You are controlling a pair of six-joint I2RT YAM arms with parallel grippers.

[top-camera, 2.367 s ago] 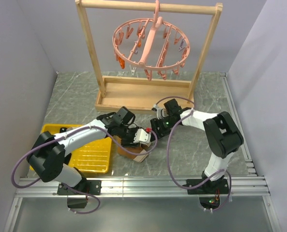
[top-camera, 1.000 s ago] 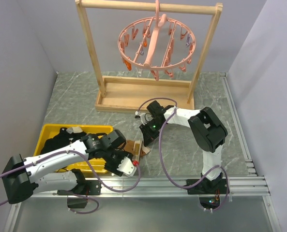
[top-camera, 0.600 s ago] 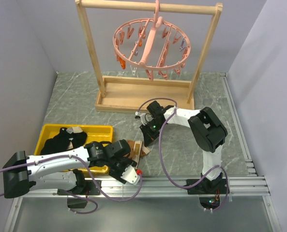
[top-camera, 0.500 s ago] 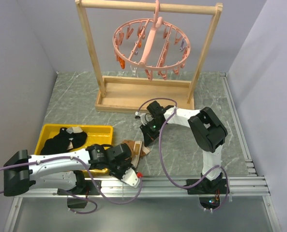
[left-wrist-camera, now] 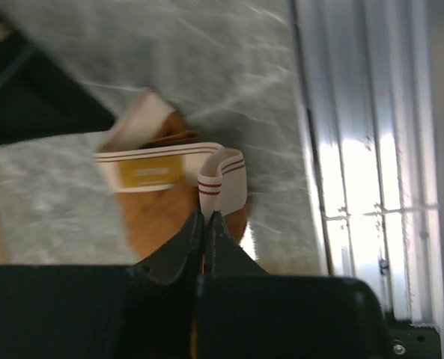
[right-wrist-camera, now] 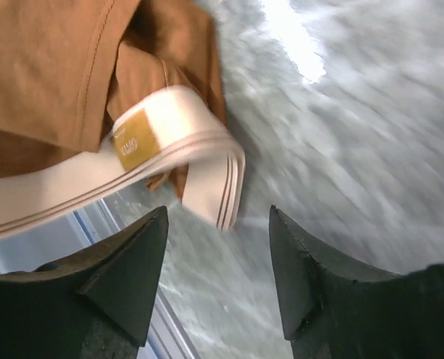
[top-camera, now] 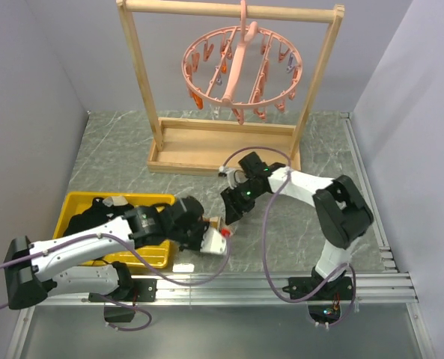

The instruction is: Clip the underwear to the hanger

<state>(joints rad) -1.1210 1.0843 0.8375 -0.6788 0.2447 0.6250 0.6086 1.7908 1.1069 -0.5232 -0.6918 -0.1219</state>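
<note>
Grasp step: left claw (left-wrist-camera: 205, 222) clenched on the pale waistband of the underwear (left-wrist-camera: 165, 217), bunched on the worktop (top-camera: 296, 239) near its front edge, right claw (right-wrist-camera: 218, 218) released over the waistband (right-wrist-camera: 154, 149); next likely needs a second grip and a lift to the hanger (top-camera: 231, 78) far up behind.

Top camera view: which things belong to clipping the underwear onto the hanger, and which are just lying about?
Job in hand:
brown underwear
pink clip hanger, hung on the wooden rack

Lying about:
yellow tray
black garment in that tray
</note>
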